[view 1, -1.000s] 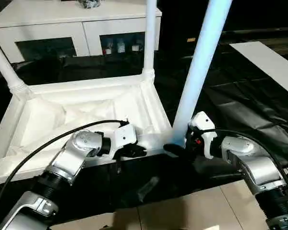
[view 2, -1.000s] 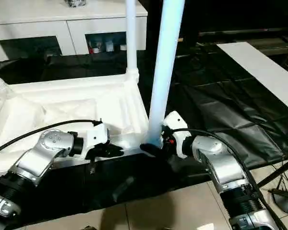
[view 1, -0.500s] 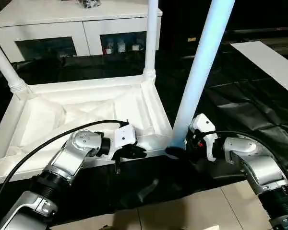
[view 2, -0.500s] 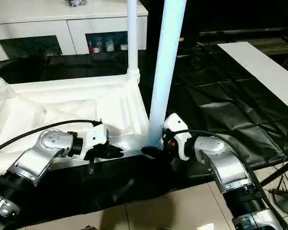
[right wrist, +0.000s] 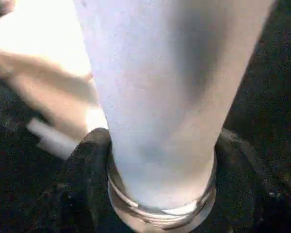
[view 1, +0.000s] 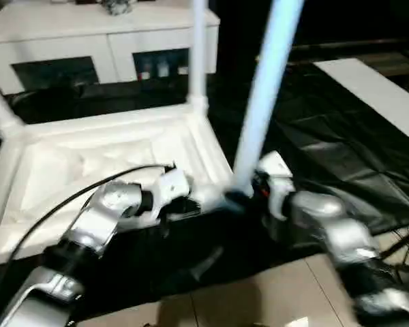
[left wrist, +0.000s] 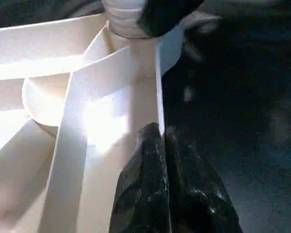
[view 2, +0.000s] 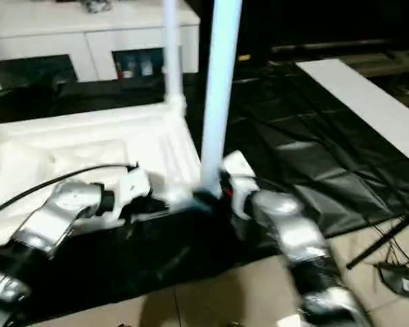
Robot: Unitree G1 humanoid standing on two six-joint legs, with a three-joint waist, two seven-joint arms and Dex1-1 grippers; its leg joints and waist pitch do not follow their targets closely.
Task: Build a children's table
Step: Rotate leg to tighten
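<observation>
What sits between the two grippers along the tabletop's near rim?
In the left eye view, a bare stretch of white rim separates the left gripper from the right gripper.

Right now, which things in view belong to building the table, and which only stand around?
For the job:
- upturned table top
- near-corner leg in the right tool
- far-corner leg
- left tool pinching the rim

Standing around:
- white cabinet
- black sheet

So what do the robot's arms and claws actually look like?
Both forearms are rounded silver metal with ribbed black joints. The left arm has a thin black cable looping over it and a white wrist block. The right arm has a white wrist housing with a red spot. Each gripper has black fingers.
</observation>
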